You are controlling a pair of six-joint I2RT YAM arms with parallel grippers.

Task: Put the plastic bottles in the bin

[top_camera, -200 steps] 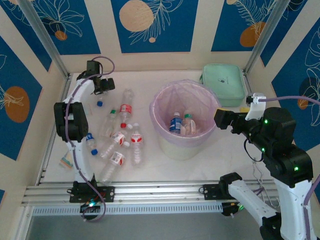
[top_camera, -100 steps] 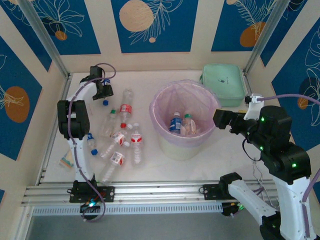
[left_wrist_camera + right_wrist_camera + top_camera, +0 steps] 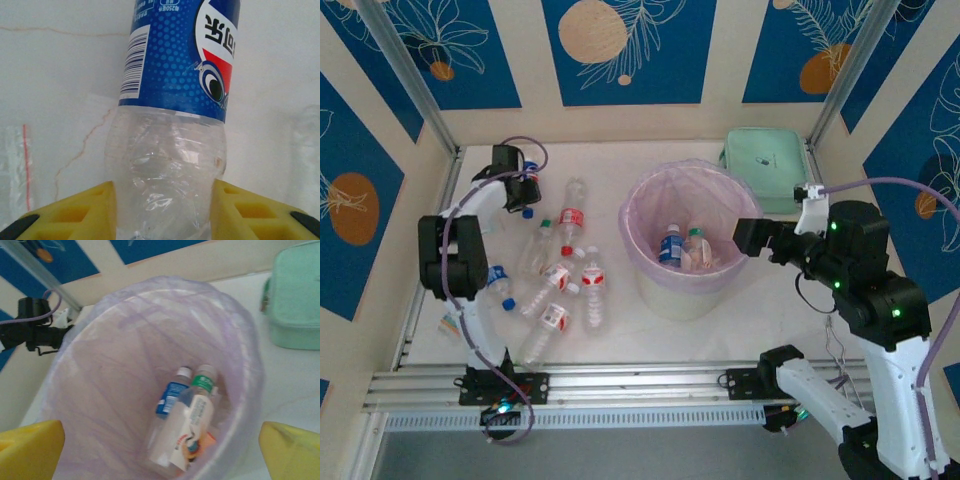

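**Left gripper** (image 3: 165,202): pads pinch the clear wall of the blue-label bottle (image 3: 172,150), which lies on the table (image 3: 650,335) at ten o'clock from the bin (image 3: 638,212).

**Right gripper** (image 3: 747,238): jaws spread wide at the bin's three o'clock rim.

**Hazard:** the thin plastic may buckle under the pinch, so the bottle could slip out or swing during the lift.

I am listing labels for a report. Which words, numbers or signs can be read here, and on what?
"可乐", sideways, partly cut off: blue label of the bottle.
"250", with tiny unreadable print: same label, near its barcode.
Bottles in the bin and on the table: labels too blurred to read.
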